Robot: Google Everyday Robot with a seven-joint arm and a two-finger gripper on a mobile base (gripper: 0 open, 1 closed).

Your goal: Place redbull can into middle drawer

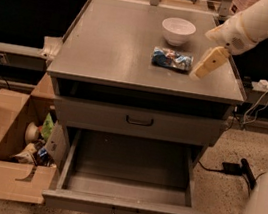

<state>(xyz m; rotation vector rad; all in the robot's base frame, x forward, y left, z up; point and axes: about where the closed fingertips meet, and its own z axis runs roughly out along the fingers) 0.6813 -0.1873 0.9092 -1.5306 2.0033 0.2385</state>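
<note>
1. The redbull can [171,59] lies on its side on the grey tabletop [112,50], just in front of the white bowl [178,31] and not touching it.
2. The claw [207,65] hangs in front of the bowl and off to its right in the camera view, low over the tabletop. It carries nothing. It is open.
3. The middle drawer [125,207] stands pulled out well below the bowl, with a bare floor. The upper drawer [139,121] between the two is closed.
4. Handling, as a judgement: the can is probably light, so a nudge could set it moving. Lying down, it could roll away from the bowl towards the tabletop's front edge.
5. Its shiny metal skin is likely slick, and a thin wall dents under a hard squeeze. A firm but moderate grip seems right.
6. The best hold is probably across the middle of the body, pinching the narrow width from above. The ends offer little to grip.
7. The bowl sits close behind, so the safer approach comes from the side away from the bowl.
</note>
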